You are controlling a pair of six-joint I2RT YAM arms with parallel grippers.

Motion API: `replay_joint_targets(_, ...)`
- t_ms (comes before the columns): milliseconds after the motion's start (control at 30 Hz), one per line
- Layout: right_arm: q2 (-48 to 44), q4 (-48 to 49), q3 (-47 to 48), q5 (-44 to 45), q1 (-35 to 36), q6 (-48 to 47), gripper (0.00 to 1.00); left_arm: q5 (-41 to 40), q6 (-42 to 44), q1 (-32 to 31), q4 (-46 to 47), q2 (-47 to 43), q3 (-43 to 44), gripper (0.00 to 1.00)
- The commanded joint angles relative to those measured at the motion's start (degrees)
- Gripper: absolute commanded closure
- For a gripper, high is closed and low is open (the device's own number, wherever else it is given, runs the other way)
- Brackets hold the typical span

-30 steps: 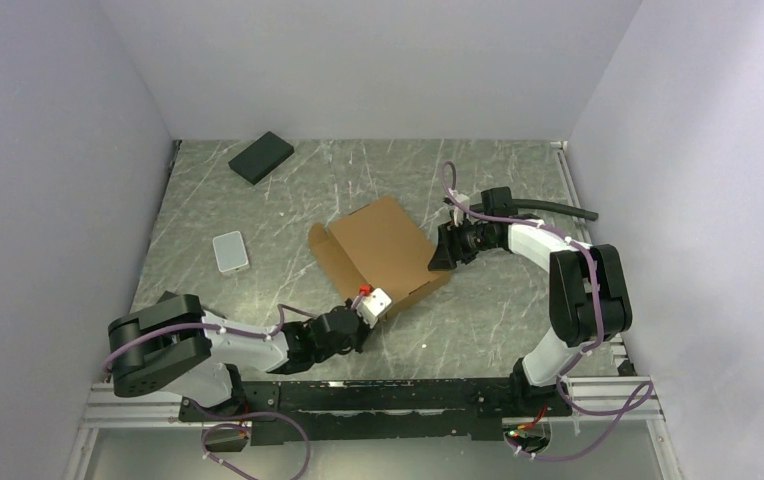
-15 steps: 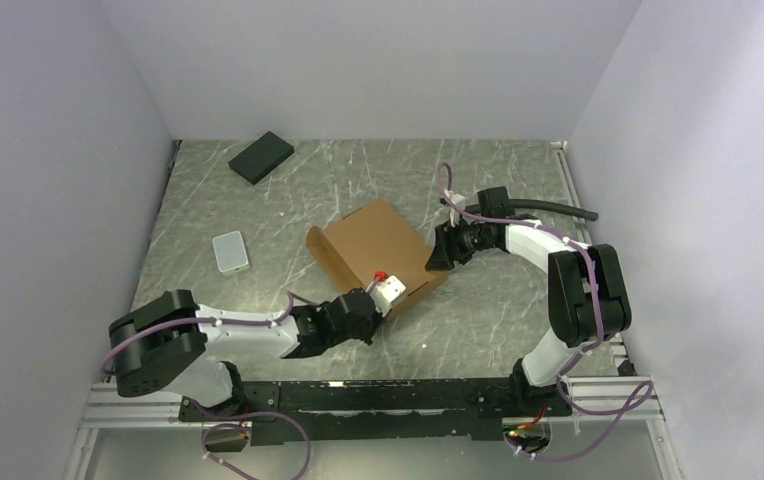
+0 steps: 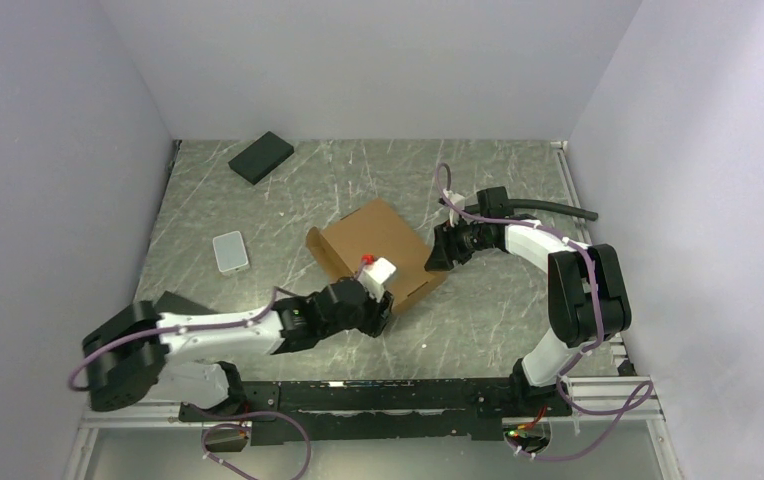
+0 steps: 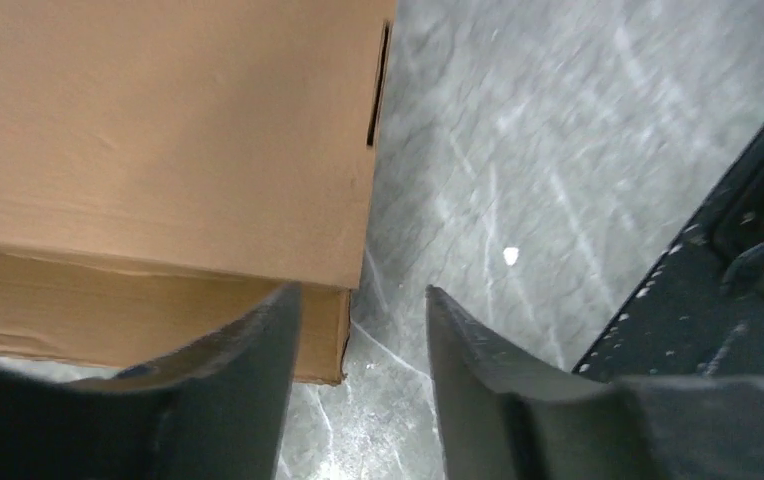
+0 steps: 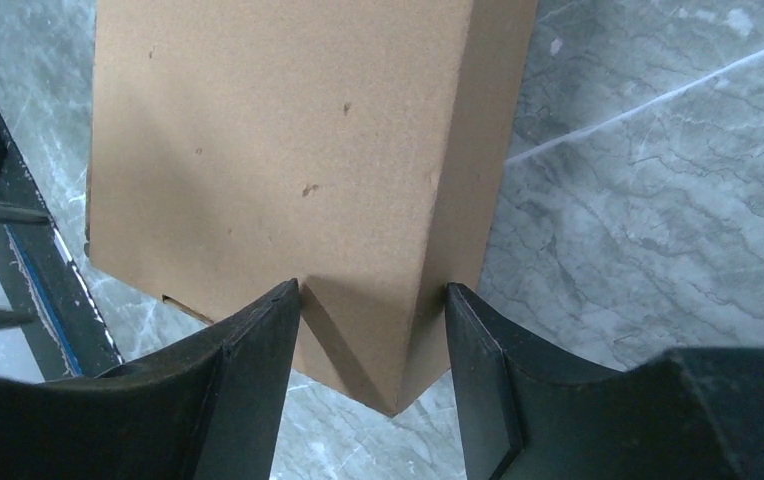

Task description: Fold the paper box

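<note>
**Top external view: paper box at mid-desk, right pincer on it**

Far left, a small pale rectangular pad (image 3: 230,251) lies flat on the grey marbled desk (image 3: 288,200). Behind it, a black pad (image 3: 261,157) lies near the back wall, well apart from the carton.

The left pincer (image 4: 363,300) sits low at the near corner of the paper box (image 3: 378,235). Its jaws stand apart with bare desk between them. One finger (image 4: 248,380) is just beside the cardboard edge.

The paper box is partly folded, with a panel raised and a flap standing at its left side.

The right pincer (image 5: 373,295) is at the box's right edge. It is part open around a folded cardboard corner, with a finger beside each face.
</note>
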Motion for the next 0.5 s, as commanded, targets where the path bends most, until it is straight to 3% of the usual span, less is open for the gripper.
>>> replay_joint_targets(0, -1.38, -1.65, 0.75, 1.13, 0.42, -1.02, 0.41, -2.06, -5.43, 0.44, -1.3, -11.36, -1.11, 0.39)
replay_joint_targets(100, -1.12, -2.01, 0.92, 1.84, 0.44, -1.77, 0.41, -9.98, -9.97, 1.35, -6.52, -18.79, -3.16, 0.18)
replay_joint_targets(200, -0.66, -2.93, 1.47, 2.52, 0.42, -3.57, 0.41, -14.62, -17.86, 6.92, -16.09, -26.12, -4.95, 0.02)
replay_joint_targets(333, 0.37, -5.52, 2.56, 2.83, 0.76, -7.75, 0.43, -9.03, -21.51, 18.67, -19.61, -35.38, -8.08, 0.01)
replay_joint_targets(467, 1.17, -8.87, 3.58, 2.49, 1.98, -13.13, 0.45, -1.78, -18.48, 29.65, -20.33, -35.9, -7.31, 0.0)
